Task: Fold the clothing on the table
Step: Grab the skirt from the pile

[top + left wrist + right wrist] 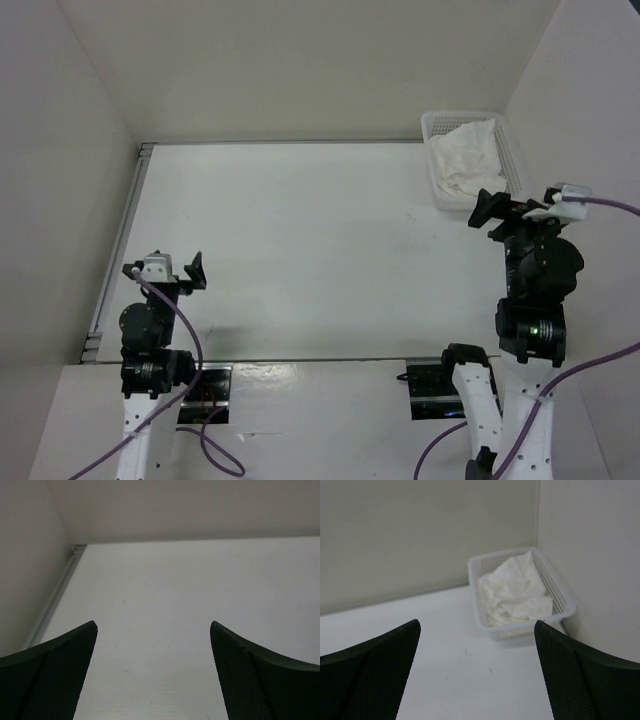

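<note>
Clothing (512,592), seemingly one crumpled piece, fills the corner basket (520,629) on the white table (320,250); both jaws wide.

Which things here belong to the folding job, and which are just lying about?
Job in hand: clothing, crumpled in the basket; table; left fingers and right fingers, open and empty.
Lying about: the basket itself; grey rail along the table's left edge.
</note>
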Tool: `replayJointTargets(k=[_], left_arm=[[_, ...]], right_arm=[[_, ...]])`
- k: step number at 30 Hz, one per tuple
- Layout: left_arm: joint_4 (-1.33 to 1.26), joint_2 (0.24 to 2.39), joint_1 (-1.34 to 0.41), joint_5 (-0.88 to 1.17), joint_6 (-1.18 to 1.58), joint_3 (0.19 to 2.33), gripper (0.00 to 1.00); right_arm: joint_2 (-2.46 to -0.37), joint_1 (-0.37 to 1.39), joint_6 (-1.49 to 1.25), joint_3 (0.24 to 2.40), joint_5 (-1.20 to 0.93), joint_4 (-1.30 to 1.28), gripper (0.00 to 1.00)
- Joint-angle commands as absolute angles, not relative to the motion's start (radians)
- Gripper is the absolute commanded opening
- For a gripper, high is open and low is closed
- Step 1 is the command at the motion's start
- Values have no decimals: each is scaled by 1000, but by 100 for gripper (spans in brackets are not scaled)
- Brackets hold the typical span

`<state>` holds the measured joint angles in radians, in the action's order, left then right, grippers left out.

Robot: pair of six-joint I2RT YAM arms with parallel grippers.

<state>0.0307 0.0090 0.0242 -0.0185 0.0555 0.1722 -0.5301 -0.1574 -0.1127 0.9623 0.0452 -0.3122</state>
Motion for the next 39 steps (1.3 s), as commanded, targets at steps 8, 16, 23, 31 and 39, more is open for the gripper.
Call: replayJointTargets(k=[8, 16, 23, 31, 39], left_arm=[[157, 630, 23, -273, 95, 935, 99], [513, 1038, 60, -260, 216, 1288, 99], [600, 1166, 115, -56, -40, 1293, 99], [571, 1190, 241, 17, -77, 1227, 99], [590, 1270, 268, 74, -23, 1178, 99]], right_arm=[[-1136, -242, 118, 1317, -16, -650, 99], [-1593, -256, 138, 1690, -6, -886, 99], [-1793, -293, 135, 1852, -57, -863, 99], [-1948, -210, 170, 1845, 63, -666, 99], [-2112, -176, 202, 1924, 110, -594, 99]])
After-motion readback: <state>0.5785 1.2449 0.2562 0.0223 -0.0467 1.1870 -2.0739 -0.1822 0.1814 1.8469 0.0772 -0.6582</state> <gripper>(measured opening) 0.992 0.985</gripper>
